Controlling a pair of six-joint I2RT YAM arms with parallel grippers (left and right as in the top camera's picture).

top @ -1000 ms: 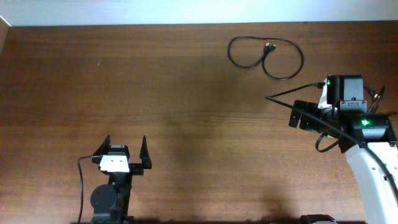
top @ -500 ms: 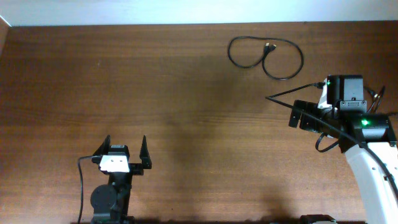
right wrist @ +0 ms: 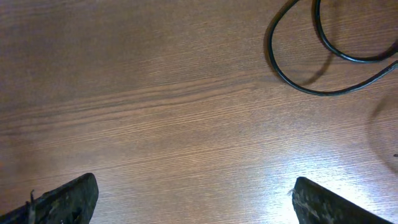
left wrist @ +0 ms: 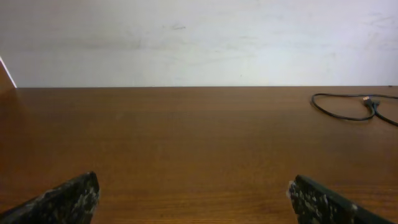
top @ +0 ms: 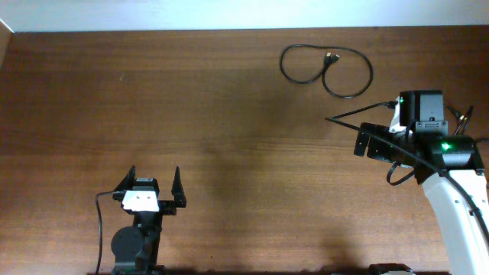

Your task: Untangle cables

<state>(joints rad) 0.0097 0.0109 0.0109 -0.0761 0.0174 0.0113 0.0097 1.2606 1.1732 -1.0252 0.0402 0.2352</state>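
The left claw [top: 154,174] is being held wide, with nothing between its fingers [left wrist: 68,198], well above the near edge of the worktop [top: 214,114]. The right claw [top: 359,143] is also being held wide and empty, its fingers [right wrist: 62,200] being aimed down at bare wood on the right side. The black cable [top: 330,57] is being left lying in loose, overlapping loops at the far right of the worktop. It is being touched by neither claw: it is near the right claw and well apart from the left.
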